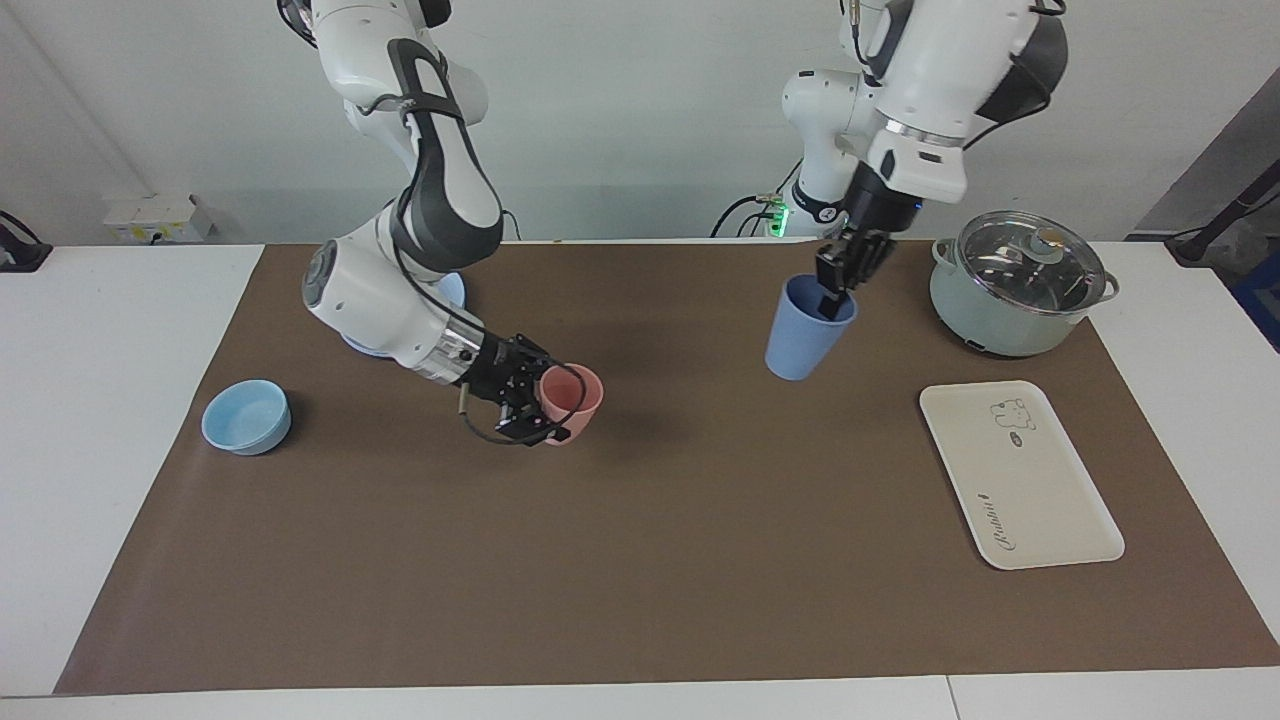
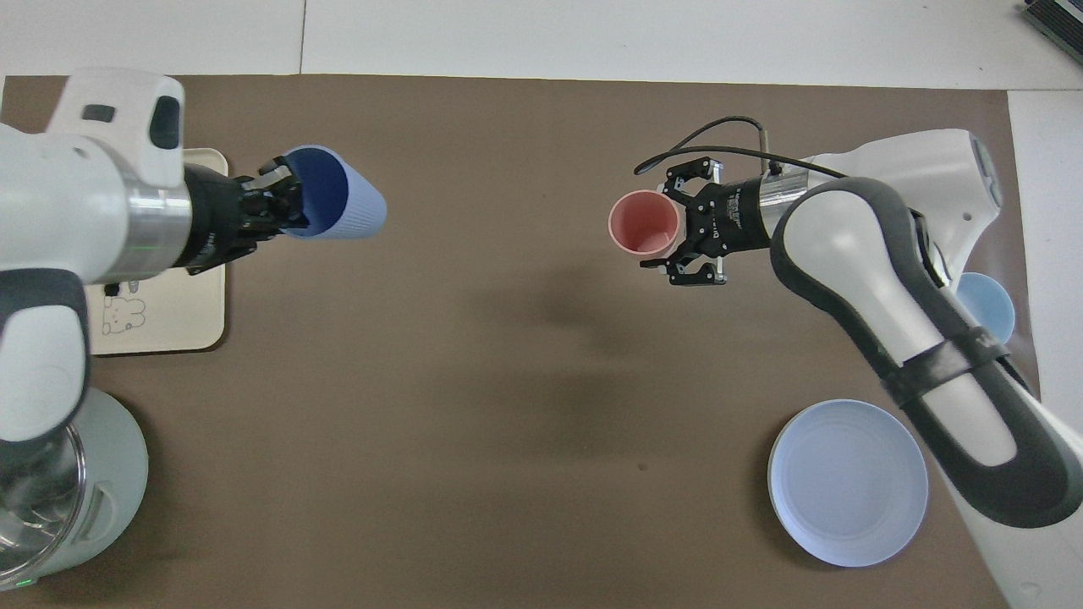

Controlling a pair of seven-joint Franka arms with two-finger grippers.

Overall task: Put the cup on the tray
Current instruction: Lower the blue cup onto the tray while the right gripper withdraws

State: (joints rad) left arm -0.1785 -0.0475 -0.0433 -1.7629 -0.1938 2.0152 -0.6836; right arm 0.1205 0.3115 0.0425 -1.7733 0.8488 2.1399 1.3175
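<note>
The periwinkle-blue cup (image 1: 803,331) hangs tilted in the air over the brown mat (image 1: 660,560), near the cream bear tray (image 1: 1020,475), its rim pinched by the left gripper (image 1: 838,283), while the right gripper (image 1: 535,400) clasps the pink cup (image 1: 572,401) toward the right arm's end from that tray.

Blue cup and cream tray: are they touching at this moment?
Apart. The facing view shows the cup hanging tilted from the left gripper, with bare mat between it and the tray.
</note>
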